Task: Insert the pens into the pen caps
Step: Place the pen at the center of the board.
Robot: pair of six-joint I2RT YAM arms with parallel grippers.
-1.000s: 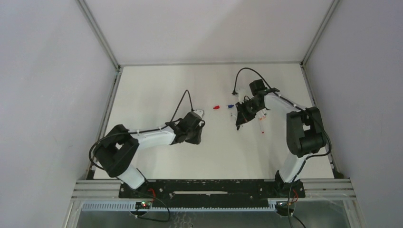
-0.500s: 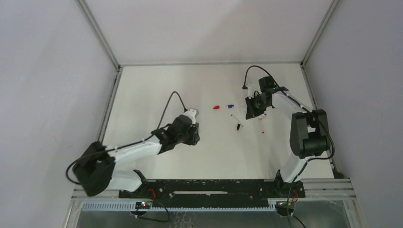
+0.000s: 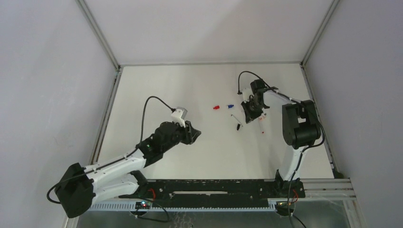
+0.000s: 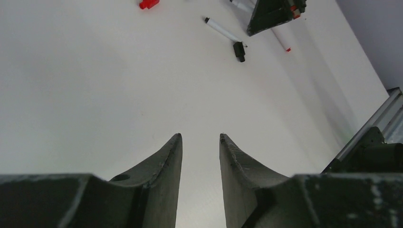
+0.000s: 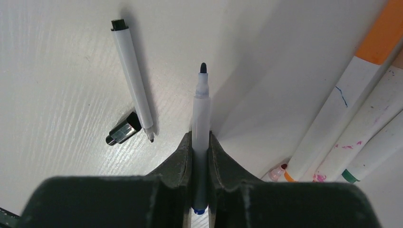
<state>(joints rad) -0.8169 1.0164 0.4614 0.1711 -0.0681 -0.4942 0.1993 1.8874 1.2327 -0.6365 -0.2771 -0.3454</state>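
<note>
My right gripper (image 5: 201, 135) (image 3: 248, 113) is low over the table, shut on a white pen (image 5: 201, 102) with a dark tip and a blue rear end. To its left lies another white pen (image 5: 133, 78) (image 3: 235, 118), its tip next to a loose black cap (image 5: 123, 132) (image 3: 237, 127). A red cap (image 3: 216, 107) (image 4: 148, 4) and a blue cap (image 3: 230, 106) lie further left. My left gripper (image 4: 199, 136) (image 3: 192, 134) stands open and empty above bare table, well short of the pens.
Several more pens with orange, pink and green marks (image 5: 342, 99) lie bunched just right of the right gripper. A red-tipped pen (image 3: 262, 126) (image 4: 282, 43) rests near it. Metal frame rails (image 3: 107, 114) border the table's sides.
The right gripper lifted off the black-tipped pen and its cap, swung back right and settled on another pen. The left arm rose, and its gripper hardly shifted across the table.
</note>
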